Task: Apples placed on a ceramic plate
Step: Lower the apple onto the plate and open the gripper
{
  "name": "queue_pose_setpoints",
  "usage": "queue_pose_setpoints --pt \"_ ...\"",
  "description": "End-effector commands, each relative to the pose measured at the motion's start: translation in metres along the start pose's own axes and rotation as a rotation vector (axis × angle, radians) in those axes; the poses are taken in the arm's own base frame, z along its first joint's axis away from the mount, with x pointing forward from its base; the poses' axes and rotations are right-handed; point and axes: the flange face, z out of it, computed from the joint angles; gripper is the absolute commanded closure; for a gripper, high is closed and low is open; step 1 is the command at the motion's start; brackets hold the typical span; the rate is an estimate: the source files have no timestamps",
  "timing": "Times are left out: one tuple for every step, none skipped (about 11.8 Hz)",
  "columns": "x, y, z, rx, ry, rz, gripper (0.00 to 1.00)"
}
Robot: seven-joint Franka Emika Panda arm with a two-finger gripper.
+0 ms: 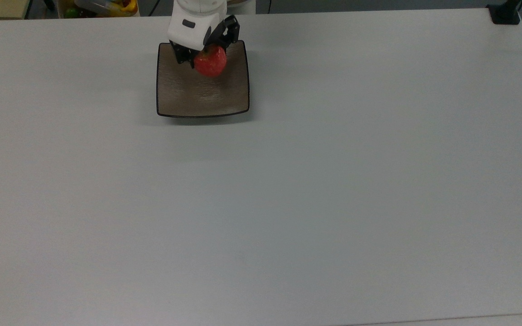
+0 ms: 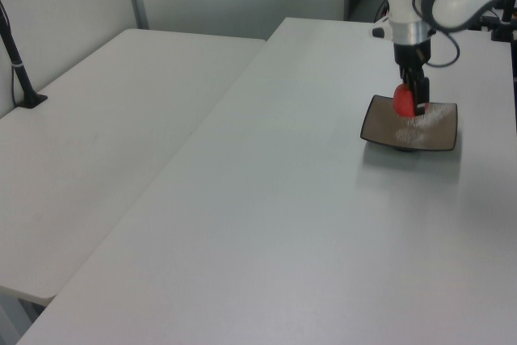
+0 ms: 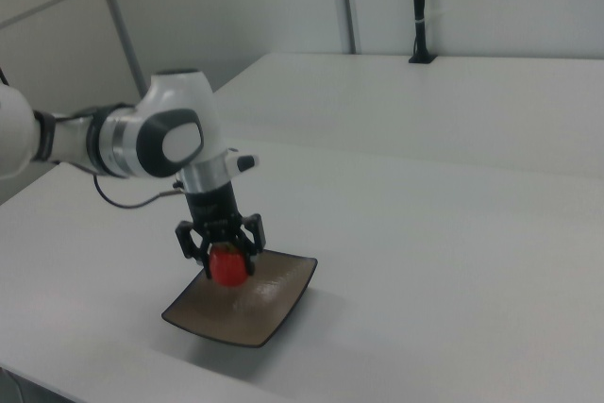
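A: Where is the apple (image 1: pixel 210 60) at this moment?

B: It is held in the gripper (image 1: pixel 206 53); the two black fingers (image 3: pixel 253 234) are closed on its sides, one on each side in the right view. The apple is red and it hangs above the plate (image 1: pixel 184 97); in the left view there is a gap between the fruit (image 2: pixel 404 100) and the dish surface under it, so it does not touch the plate.

A: Over which part of the plate?

B: In the top view the apple is over the half of the plate nearest the top edge, a little to the top view's right of the middle; in the right view it (image 3: pixel 226 265) is above the far part of the plate (image 3: pixel 274 313), near the corner closest to the arm.

A: And the plate itself?

B: It is square, brown, with a thin black rim and corners that turn up; it lies flat on the white table (image 1: pixel 333 181), toward the top view's upper left. In the left view the plate (image 2: pixel 443 136) is on the right side of the table.

A: How does the arm stand?

B: The white arm (image 3: pixel 142 139) comes from the right view's left and the gripper (image 3: pixel 223 244) points straight down; in the left view the gripper (image 2: pixel 414 96) is also vertical above the plate.
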Motion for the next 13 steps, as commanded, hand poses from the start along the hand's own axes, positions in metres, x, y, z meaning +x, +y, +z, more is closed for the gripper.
queue_pose_setpoints --pt "0.009 -0.001 0.048 -0.105 0.001 0.051 0.87" --pt "0.01 0.0 0.056 -0.132 -0.001 0.057 0.87" --pt "0.011 0.0 0.059 -0.139 0.008 0.065 0.86" --pt "0.01 0.0 0.06 -0.137 0.005 0.071 0.74" --pt "0.009 0.002 0.059 -0.137 0.003 0.076 0.46" --pt "0.009 0.003 0.055 -0.14 0.007 0.079 0.2" --pt "0.009 0.003 0.051 -0.143 0.012 0.082 0.11" --pt "0.009 0.002 0.045 -0.147 0.022 0.082 0.0" --pt "0.012 0.005 0.033 -0.152 0.044 0.091 0.0" --pt "0.015 0.007 0.019 -0.151 0.041 0.1 0.0" --pt "0.016 0.011 -0.006 -0.158 0.039 0.112 0.0" --pt "0.018 0.015 -0.03 -0.163 0.045 0.125 0.0" --pt "0.022 0.012 -0.052 -0.151 0.058 0.135 0.0"
